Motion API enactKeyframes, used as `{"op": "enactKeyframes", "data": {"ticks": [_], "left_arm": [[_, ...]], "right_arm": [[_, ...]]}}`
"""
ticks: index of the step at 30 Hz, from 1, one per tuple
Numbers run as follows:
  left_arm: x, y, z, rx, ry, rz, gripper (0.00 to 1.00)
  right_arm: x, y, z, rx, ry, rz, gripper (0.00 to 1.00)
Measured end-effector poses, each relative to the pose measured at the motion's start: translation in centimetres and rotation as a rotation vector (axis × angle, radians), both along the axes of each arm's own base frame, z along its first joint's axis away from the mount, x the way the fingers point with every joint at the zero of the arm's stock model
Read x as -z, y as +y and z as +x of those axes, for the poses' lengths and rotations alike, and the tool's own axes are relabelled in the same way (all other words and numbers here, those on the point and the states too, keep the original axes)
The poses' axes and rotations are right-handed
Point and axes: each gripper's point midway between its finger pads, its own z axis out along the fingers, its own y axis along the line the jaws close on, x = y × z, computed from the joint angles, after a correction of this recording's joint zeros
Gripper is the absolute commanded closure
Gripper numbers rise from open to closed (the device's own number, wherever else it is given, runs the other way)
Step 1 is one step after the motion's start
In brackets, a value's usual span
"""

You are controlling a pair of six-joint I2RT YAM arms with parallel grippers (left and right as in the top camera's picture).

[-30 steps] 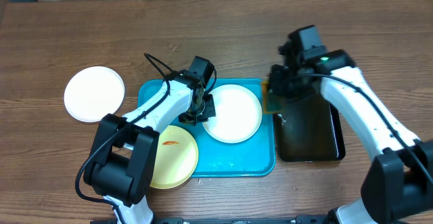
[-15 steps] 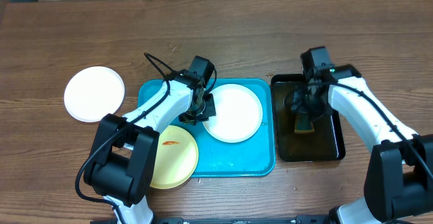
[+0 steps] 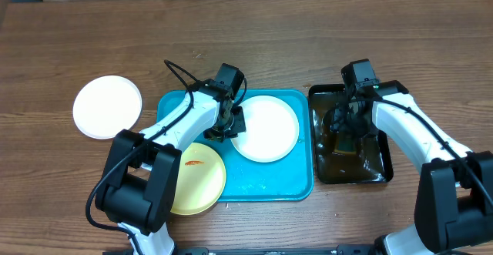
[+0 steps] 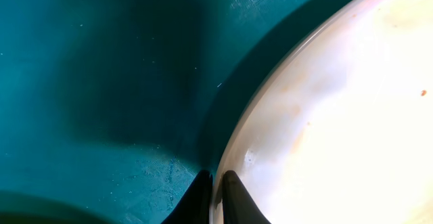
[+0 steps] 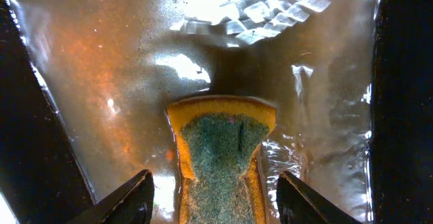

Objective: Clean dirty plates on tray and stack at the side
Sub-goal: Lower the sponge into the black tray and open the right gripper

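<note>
— Which step is the robot on?
— Wetting the sponge [image 5: 220, 149], by the look of it. The sponge lies in the dark water of the basin [image 3: 373, 166]. The right hand [image 5: 216, 200] stands wide over it, a finger on either side and neither touching.
— And the left hand [image 4: 215, 197]?
— Pinched narrow on the rim of the white plate [image 3: 266, 128], which lies on the tray [image 3: 269, 182], right of middle. It seems to be steadying the plate for a scrub.
— The other plates?
— The yellow plate [image 3: 202, 179] sits at the tray's near left corner, partly under the left arm, with an orange smear on it. A third plate [image 3: 108, 106] lies on the table [image 3: 308, 39], well left of the tray, and looks clean.
— So what next?
— Probably the right hand must close on the sponge, lift it, and carry it across to the white plate, where the wrist view shows faint smears. Dripping is a risk, and the left grip should keep the plate from sliding.
</note>
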Motion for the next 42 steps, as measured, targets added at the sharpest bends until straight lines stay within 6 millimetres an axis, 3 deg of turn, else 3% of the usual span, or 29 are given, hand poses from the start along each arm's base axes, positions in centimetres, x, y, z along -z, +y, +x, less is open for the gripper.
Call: {"op": "enactKeyframes", "data": {"ticks": [10,11,13,14,15,17,18,20,23,24,25,27,28,29,31,33,37,38,41,42], "left_arm": [[0.0,0.0,0.0,0.000,0.000,0.000,0.90],[0.0,0.0,0.0,0.000,0.000,0.000,0.90],[0.0,0.0,0.0,0.000,0.000,0.000,0.90],[0.0,0.0,0.0,0.000,0.000,0.000,0.90],[0.0,0.0,0.0,0.000,0.000,0.000,0.90],[0.0,0.0,0.0,0.000,0.000,0.000,0.90],[0.0,0.0,0.0,0.000,0.000,0.000,0.90],[0.0,0.0,0.0,0.000,0.000,0.000,0.90],[0.0,0.0,0.0,0.000,0.000,0.000,0.89],[0.0,0.0,0.0,0.000,0.000,0.000,0.89],[0.0,0.0,0.0,0.000,0.000,0.000,0.89],[0.0,0.0,0.0,0.000,0.000,0.000,0.89],[0.0,0.0,0.0,0.000,0.000,0.000,0.89],[0.0,0.0,0.0,0.000,0.000,0.000,0.89],[0.0,0.0,0.0,0.000,0.000,0.000,0.89],[0.0,0.0,0.0,0.000,0.000,0.000,0.89],[0.0,0.0,0.0,0.000,0.000,0.000,0.89],[0.0,0.0,0.0,0.000,0.000,0.000,0.88],[0.0,0.0,0.0,0.000,0.000,0.000,0.89],[0.0,0.0,0.0,0.000,0.000,0.000,0.88]], "right_arm": [[2.7,-0.1,-0.6,0.000,-0.029,0.005,0.45],[2.9,-0.2,-0.7,-0.001,-0.028,0.005,0.51],[3.0,-0.2,-0.8,-0.007,-0.028,0.005,0.80],[3.1,-0.2,-0.9,-0.005,-0.027,0.005,0.85],[3.1,-0.2,-0.9,0.000,-0.028,0.005,0.84],[3.0,-0.1,-0.8,0.008,-0.030,0.007,0.44],[3.1,-0.1,-0.8,0.004,-0.029,0.007,0.36],[3.1,-0.1,-0.8,0.003,-0.029,0.007,0.29],[3.1,0.0,-1.0,0.002,-0.022,0.014,0.28],[3.1,0.1,-1.1,0.001,-0.017,0.019,0.31],[3.1,0.2,-1.2,-0.002,-0.011,0.025,0.43],[3.2,0.3,-1.6,-0.009,0.006,0.031,0.77],[3.2,0.3,-2.0,-0.003,0.020,0.035,0.89],[3.3,0.3,-2.1,-0.001,0.024,0.036,0.89],[3.3,0.3,-2.6,0.000,0.047,0.039,0.52],[3.4,0.3,-3.1,0.001,0.065,0.038,0.29],[3.4,0.2,-3.6,-0.003,0.088,0.034,0.25],[3.4,0.1,-3.8,-0.003,0.096,0.032,0.30],[3.4,0.0,-4.4,-0.003,0.118,0.028,0.82],[3.4,0.0,-4.5,-0.003,0.125,0.028,0.92]]}}
